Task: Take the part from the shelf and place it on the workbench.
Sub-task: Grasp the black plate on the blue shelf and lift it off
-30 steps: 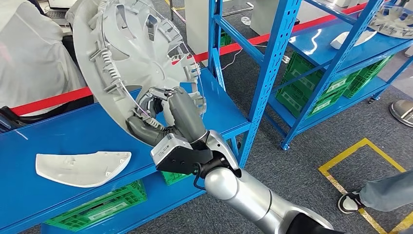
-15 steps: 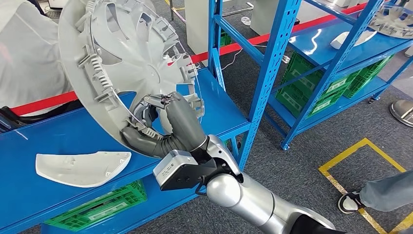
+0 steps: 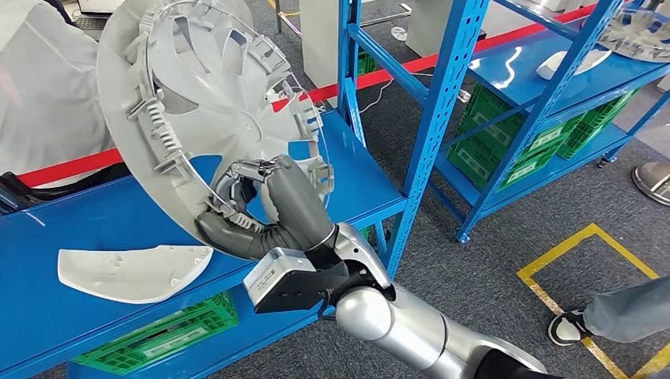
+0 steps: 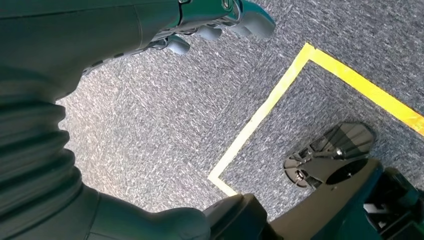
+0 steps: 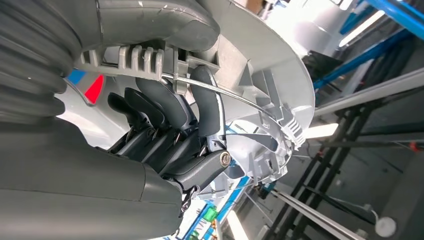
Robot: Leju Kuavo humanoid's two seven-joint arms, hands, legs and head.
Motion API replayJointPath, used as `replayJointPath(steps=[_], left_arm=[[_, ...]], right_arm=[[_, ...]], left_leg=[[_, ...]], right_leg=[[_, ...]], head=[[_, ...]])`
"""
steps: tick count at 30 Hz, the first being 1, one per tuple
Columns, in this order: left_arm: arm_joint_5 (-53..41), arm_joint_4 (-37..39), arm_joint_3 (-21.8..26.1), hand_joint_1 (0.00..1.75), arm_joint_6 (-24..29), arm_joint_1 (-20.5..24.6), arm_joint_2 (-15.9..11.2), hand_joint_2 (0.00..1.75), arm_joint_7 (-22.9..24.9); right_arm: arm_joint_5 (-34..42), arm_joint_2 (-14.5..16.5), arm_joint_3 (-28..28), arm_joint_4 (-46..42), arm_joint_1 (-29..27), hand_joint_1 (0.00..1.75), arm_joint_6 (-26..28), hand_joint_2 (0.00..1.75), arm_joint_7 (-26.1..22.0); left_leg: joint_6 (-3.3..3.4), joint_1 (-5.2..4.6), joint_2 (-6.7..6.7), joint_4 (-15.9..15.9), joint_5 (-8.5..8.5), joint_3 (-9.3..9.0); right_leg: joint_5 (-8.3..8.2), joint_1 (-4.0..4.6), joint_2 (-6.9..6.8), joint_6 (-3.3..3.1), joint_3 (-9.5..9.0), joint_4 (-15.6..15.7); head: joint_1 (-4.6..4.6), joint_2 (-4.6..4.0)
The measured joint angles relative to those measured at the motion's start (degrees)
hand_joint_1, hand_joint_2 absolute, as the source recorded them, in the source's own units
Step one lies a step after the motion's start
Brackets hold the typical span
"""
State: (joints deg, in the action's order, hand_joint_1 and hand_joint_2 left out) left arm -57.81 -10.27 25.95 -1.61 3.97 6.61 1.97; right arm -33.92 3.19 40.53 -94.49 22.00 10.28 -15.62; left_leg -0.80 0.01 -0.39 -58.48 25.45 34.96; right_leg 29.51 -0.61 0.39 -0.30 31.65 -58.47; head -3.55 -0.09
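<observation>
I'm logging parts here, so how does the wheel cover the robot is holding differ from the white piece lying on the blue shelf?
The wheel cover is a big grey disc, tilted up in the right hand; the white piece is smaller, elongated and curved. It lies flat on the shelf, untouched. Both look like moulded plastic.

wheel cover [image 3: 197, 103] in right hand [image 3: 272, 209]

The right robot hand [image 3: 272, 207] has drawn slightly nearer and left, still gripping the wheel cover [image 3: 207, 118] by its rim. The cover has tilted further left above the shelf [image 3: 95, 229].
</observation>
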Motion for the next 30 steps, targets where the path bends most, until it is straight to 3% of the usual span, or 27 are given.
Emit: replayJointPath(steps=[11, 17, 19, 22, 23, 24, 25, 28, 30], left_arm=[[0.32, -0.01, 0.84, 0.0, -1.05, 0.07, 0.04, 1.75, 1.28], [0.48, -0.02, 1.43, 0.0, -1.33, 0.09, -0.01, 1.75, 1.59], [0.45, -0.04, 1.62, 0.0, -1.37, 0.13, 0.04, 1.75, 1.71], [0.23, -0.08, 1.74, 0.0, -1.44, 0.14, 0.07, 1.75, 1.93], [0.16, -0.07, 1.74, 0.0, -1.47, 0.13, 0.07, 1.75, 1.99], [0.11, -0.07, 1.74, 0.0, -1.51, 0.12, 0.08, 1.75, 2.03], [0.06, -0.07, 1.74, 0.0, -1.53, 0.12, 0.09, 1.75, 2.05], [-0.07, -0.09, 1.75, 0.0, -1.56, 0.14, 0.1, 1.75, 2.09], [-0.1, -0.09, 1.76, 0.0, -1.56, 0.13, 0.09, 1.75, 2.13]], right_arm=[[-1.92, -0.17, 0.08, 0.0, 0.02, 1.75, -0.61, 1.75, 1.16], [-2.0, -0.16, 0.08, 0.0, 0.01, 1.75, -0.86, 1.75, 1.2], [-2.08, -0.16, 0.08, 0.0, 0.04, 1.75, -0.91, 1.75, 1.18], [-2.35, -0.22, 0.08, 0.03, -0.12, 1.75, -1.03, 1.75, 1.19], [-2.47, -0.25, 0.08, 0.04, -0.21, 1.75, -1.08, 1.75, 1.2], [-2.58, -0.28, 0.08, 0.04, -0.25, 1.75, -1.14, 1.75, 1.18], [-2.68, -0.3, 0.08, 0.04, -0.27, 1.75, -1.22, 1.75, 1.16], [-2.83, -0.31, 0.08, 0.04, -0.21, 1.75, -1.7, 1.75, 1.05], [-2.86, -0.31, 0.07, 0.04, -0.17, 1.75, -1.94, 1.75, 0.93]], left_leg=[[0.19, -0.34, -0.01, -0.15, 0.14, 0.03], [1.04, -0.55, 0.05, 0.0, -0.08, -0.06], [1.59, -0.24, 0.24, 0.71, -0.57, -0.19], [1.94, -0.17, 0.44, 0.85, -0.91, 0.16], [1.9, -0.16, 0.48, 0.73, -0.97, 0.36], [1.81, -0.13, 0.5, 0.57, -1.04, 0.58], [1.66, -0.05, 0.51, 0.35, -1.12, 0.82], [0.79, 0.09, 0.35, -0.54, -1.39, 1.67], [-0.1, 0.01, 0.19, -0.83, -1.77, 2.11]], right_leg=[[-0.01, -0.36, -0.01, 0.17, -0.04, 0.05], [-0.07, -0.77, 0.0, 1.02, -0.14, 0.03], [1.83, -0.69, -0.07, 1.24, 0.84, -2.29], [7.31, -0.59, -0.13, 1.4, 5.37, -12.5], [8.0, -0.6, -0.13, 1.43, 6.48, -15.06], [7.58, -0.64, -0.14, 1.46, 6.66, -15.67], [6.16, -0.71, -0.15, 1.48, 5.69, -13.99], [1.81, -0.73, -0.11, 1.15, 0.32, -3.98], [1.42, -0.49, 0.06, 0.23, -0.22, -2.07]], head=[[0.01, 0.0], [0.01, 0.0], [-0.18, 0.0], [-0.47, 0.0], [-0.48, 0.0], [-0.48, 0.0], [-0.49, 0.0], [-0.51, 0.0], [-0.51, 0.0]])
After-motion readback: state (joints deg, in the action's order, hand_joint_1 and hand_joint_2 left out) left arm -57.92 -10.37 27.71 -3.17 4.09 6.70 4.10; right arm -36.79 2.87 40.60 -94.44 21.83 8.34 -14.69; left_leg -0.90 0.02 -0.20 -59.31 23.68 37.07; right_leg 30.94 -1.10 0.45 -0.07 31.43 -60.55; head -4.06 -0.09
